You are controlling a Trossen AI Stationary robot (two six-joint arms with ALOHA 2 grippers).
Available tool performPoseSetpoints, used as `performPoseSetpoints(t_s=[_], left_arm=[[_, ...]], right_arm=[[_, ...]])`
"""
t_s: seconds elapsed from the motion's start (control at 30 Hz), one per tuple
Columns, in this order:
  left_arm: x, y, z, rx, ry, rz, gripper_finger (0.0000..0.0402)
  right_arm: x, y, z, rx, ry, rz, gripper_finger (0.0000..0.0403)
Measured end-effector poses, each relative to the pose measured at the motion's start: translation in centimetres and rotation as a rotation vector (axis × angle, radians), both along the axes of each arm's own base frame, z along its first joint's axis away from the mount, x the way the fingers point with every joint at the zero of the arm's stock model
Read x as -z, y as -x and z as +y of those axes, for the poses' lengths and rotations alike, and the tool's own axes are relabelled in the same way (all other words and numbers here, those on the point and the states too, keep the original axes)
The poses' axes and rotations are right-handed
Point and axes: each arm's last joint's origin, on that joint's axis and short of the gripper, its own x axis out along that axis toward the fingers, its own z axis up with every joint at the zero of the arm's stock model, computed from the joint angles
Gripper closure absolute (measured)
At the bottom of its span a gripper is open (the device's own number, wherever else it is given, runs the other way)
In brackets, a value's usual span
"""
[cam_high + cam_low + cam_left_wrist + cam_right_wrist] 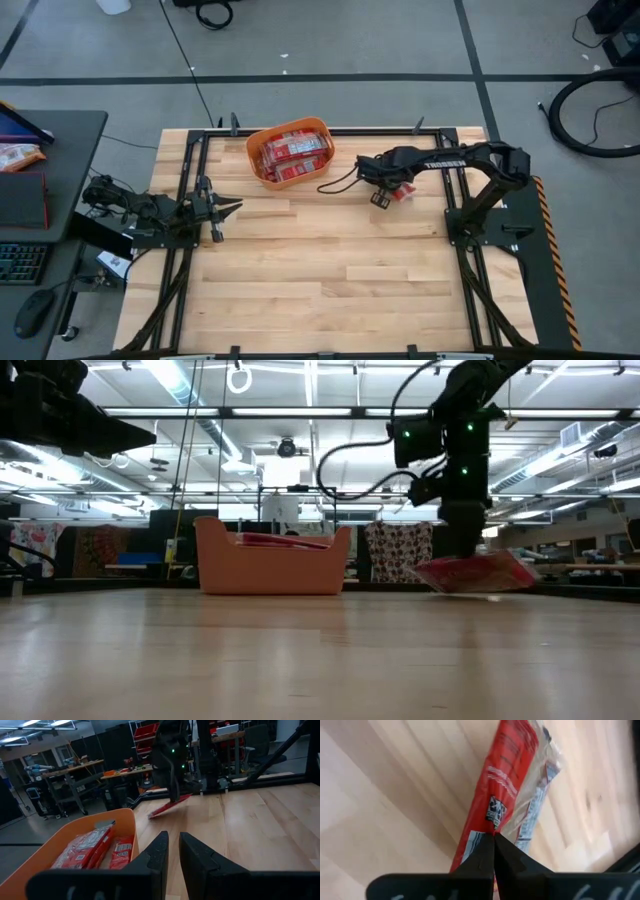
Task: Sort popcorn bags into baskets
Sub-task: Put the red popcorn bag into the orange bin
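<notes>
Beside orange tub (289, 153) | right pincer (383, 199) clamps popcorn bag (506, 795)

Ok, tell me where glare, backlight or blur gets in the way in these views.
Low view: ceiling lights backlight the right gripper, a dark silhouette over the popcorn bag. Right wrist view: the bag is close and soft-edged. Left wrist view: the right gripper is blurred beyond the orange tub.

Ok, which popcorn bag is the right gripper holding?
The lone bag just above the table right of the tub, pinched by the right gripper; the other bags lie in the tub.
</notes>
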Motion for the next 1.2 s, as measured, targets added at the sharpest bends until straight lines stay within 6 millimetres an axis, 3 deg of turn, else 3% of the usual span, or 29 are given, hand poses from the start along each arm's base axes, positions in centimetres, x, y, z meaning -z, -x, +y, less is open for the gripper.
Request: performPoseSetpoints(t_s=[0.4,0.7,0.83,1.0,1.2], left_arm=[[0.0,0.0,0.0,0.0,0.0,0.0,0.0352],[0.0,0.0,0.0,0.0,0.0,0.0,0.0352],[0.0,0.0,0.0,0.0,0.002,-0.001,0.0352],[0.0,0.0,0.0,0.0,0.0,-0.001,0.0352],[0.0,0.0,0.0,0.0,0.002,-0.004,0.0352]], right_arm=[[-2.2,-1.8,1.0,-0.056,0.069,-0.074,0.0402],[-7.9,-4.4,1.2,-0.052,0.353,-0.206,0.0402],[-9.9,-5.3,0.9,-0.057,0.388,-0.273,0.0402],[-10.0,-6.0,1.2,-0.108,0.236,-0.364,0.0389],[-8.3,-5.6,1.1,-0.078,0.164,-0.348,0.0348]])
